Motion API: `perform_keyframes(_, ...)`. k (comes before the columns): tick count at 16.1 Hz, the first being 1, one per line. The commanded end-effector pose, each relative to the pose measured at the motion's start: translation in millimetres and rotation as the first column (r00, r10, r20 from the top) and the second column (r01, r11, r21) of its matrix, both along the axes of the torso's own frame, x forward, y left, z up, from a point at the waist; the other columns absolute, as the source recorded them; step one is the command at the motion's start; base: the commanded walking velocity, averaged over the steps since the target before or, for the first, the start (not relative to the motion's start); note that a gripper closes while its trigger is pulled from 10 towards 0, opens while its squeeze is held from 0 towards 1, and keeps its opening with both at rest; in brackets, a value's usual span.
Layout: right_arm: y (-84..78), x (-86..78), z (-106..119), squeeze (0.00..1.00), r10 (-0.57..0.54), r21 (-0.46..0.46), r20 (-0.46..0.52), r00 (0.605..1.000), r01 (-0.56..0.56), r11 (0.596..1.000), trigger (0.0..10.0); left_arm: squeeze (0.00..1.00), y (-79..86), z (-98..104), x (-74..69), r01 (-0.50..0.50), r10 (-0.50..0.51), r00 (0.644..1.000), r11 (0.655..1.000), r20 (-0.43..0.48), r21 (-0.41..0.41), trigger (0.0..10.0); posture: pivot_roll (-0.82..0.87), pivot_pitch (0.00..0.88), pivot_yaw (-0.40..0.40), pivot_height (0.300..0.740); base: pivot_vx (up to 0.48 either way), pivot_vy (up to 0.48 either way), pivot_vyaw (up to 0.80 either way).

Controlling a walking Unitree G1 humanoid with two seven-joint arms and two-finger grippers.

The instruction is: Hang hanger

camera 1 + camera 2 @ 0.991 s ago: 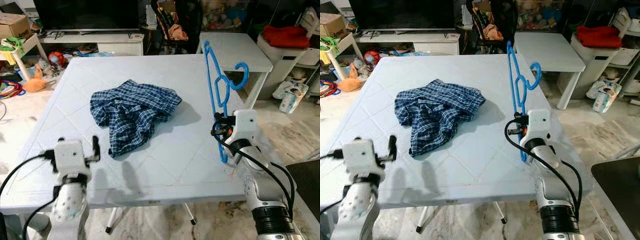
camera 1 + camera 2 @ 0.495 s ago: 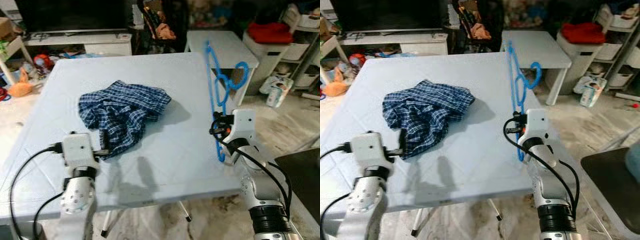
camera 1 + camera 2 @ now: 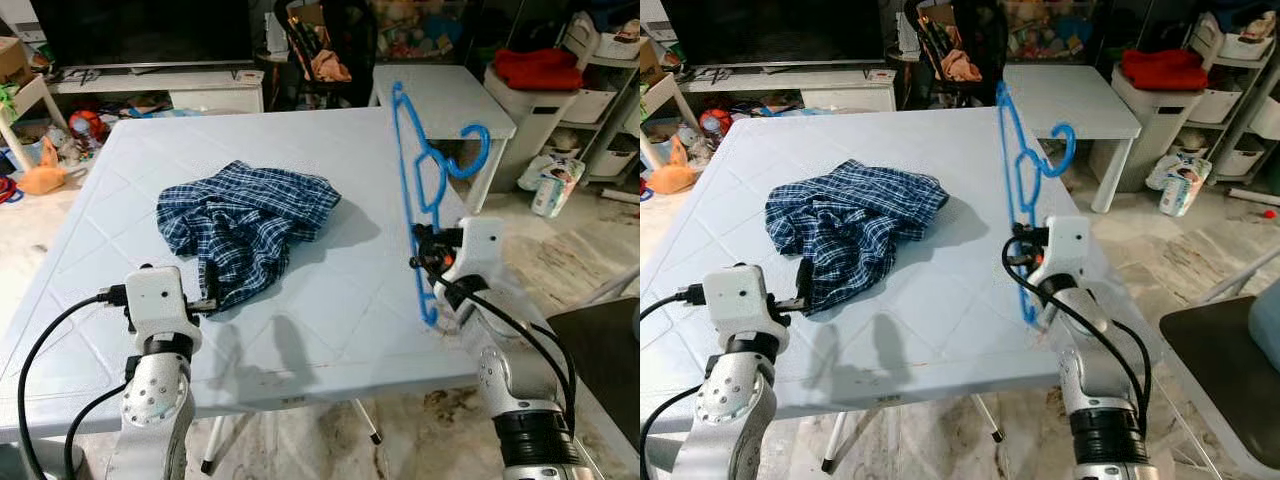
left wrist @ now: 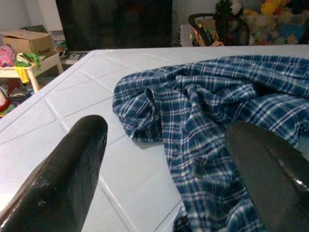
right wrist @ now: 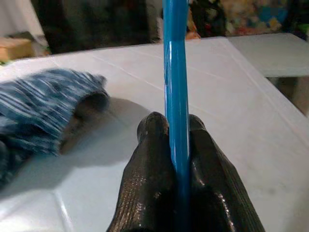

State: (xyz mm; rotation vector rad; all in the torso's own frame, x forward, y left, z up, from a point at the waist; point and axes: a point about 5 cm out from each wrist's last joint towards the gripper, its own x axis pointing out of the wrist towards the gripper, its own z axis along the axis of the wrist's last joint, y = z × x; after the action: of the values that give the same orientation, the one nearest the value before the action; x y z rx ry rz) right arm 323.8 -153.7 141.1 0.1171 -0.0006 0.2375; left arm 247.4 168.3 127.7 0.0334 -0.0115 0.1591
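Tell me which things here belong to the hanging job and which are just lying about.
Job:
hanger, clamped upright in the right claw
plaid shirt, crumpled on the table, in front of the open left claw

Lying about:
TV
side table
red cloth

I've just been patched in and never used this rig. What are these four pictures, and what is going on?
You are seeing a humanoid robot with two silver arms, each ending in a pincer of two black fingers. The two wide pictures come from the eyes of its head camera, looking down at a pale square plastic table. The close pictures come from cameras on each wrist, looking along the fingers.

On the table lies a crumpled blue-and-white checked shirt. The left pincer is open, its fingers either side of the shirt's near edge. The right pincer is shut on a bright blue plastic clothes hanger, holding it upright over the table's right side.
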Motion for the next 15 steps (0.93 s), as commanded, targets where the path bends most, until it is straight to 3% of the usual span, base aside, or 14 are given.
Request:
perform_keyframes(1,5.5,5.2,23.5,0.00,0.032,-0.011,0.084,0.996,-0.031,0.999,10.0,0.00,-1.0,4.5,1.5,0.000,0.000,1.000,1.000,0.012,0.004,10.0,-0.05,0.000,0.002,0.740,-0.259,0.000,0.00)
perform_keyframes(15,5.4,5.9,19.1,0.00,0.036,-0.006,0.056,0.998,-0.036,0.999,10.0,0.00,-2.6,3.6,4.9,0.003,-0.003,1.000,1.000,0.006,0.004,10.0,-0.05,0.000,0.002,0.740,-0.316,0.000,0.00)
